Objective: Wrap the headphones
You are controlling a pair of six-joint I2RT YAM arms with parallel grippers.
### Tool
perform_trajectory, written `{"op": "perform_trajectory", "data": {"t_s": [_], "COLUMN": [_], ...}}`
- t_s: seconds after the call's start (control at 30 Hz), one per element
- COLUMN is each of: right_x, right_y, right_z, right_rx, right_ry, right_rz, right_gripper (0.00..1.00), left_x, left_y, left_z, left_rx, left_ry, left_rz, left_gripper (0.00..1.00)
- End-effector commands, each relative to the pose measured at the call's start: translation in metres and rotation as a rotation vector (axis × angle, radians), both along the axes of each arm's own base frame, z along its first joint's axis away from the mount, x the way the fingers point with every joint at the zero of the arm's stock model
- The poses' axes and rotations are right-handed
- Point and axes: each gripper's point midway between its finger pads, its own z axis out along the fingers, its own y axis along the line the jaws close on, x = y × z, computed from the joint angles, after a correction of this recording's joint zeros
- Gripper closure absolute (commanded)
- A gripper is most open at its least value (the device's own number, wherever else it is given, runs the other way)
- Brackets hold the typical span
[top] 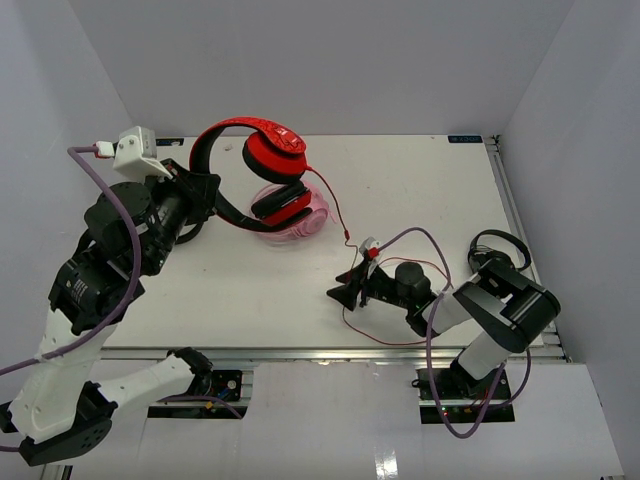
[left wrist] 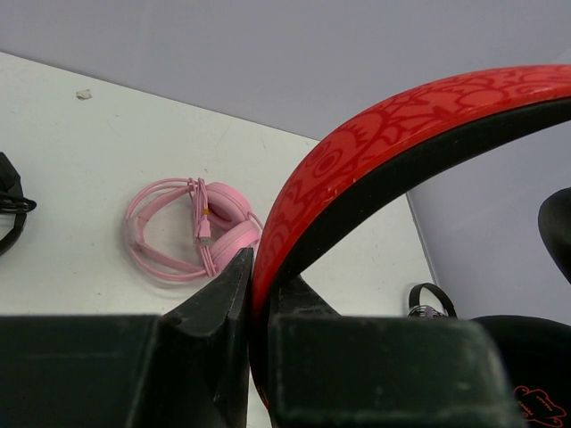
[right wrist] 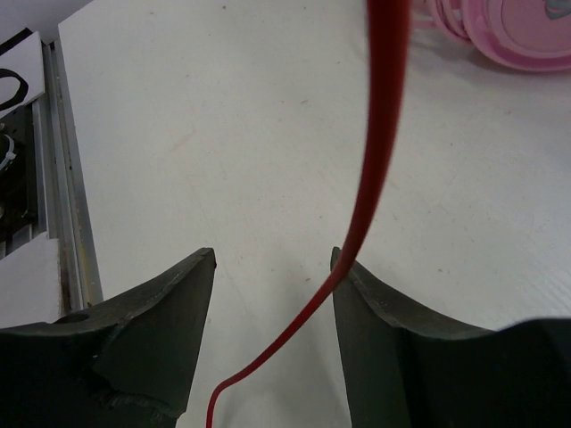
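L pincer [left wrist: 254,267] closed tight on the band of the red headphones [top: 275,157], fingers clamped either side of the band near its L end; the wrist view shows red patterned outer band and black inner band running up and to the R out of the grip. Headphones held up off the bench [top: 250,290], over its far-L part. In the top view the band arcs L to R, so the long axis runs roughly across the bench, w/ the open side of the arc facing R. Both ear cups sit at the R end of the arc, one above the other in the top view, black pads facing inward. Lower cup overlaps the pink headphones [top: 312,222] lying on the bench; can't tell if touching. Thin red cable [top: 338,215] leaves the cups, runs toward near-R, passes through the R pincer [right wrist: 272,259], then loops loose on the bench by the near edge. R pincer is open near bench centre, low over it, tips pointing L; cable sits in the gap, right against one finger, not squeezed. Black headphones [top: 500,250] on the bench at the R edge, well apart from the red ones.
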Motion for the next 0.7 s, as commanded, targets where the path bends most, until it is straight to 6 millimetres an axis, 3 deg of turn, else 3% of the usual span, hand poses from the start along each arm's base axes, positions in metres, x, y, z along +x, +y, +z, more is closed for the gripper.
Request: {"op": "perform_trajectory", "data": {"t_s": [0.0, 0.13, 0.33, 0.47, 0.67], "right_x": [0.004, 0.002, -0.001, -0.003, 0.0], "right_y": [0.01, 0.01, 0.014, 0.015, 0.01], "right_z": [0.057, 0.055, 0.05, 0.053, 0.065], "right_rx": [0.208, 0.22, 0.224, 0.238, 0.239], "right_ry": [-0.17, -0.163, -0.13, -0.124, -0.161], "right_rz": [0.014, 0.016, 0.041, 0.053, 0.028], "right_gripper": [0.42, 0.53, 0.86, 0.92, 0.92], "left_x": [-0.009, -0.011, -0.021, -0.036, -0.074], "left_y": [-0.002, -0.005, -0.018, -0.036, -0.083], "left_z": [0.032, 0.031, 0.031, 0.03, 0.015], "left_rx": [-0.124, -0.136, -0.177, -0.213, -0.207], "left_ry": [-0.09, -0.091, -0.115, -0.122, -0.079], "left_rz": [-0.032, -0.053, -0.149, -0.277, -0.621], "left_gripper": [1.0, 1.0, 1.0, 1.0, 1.0]}}
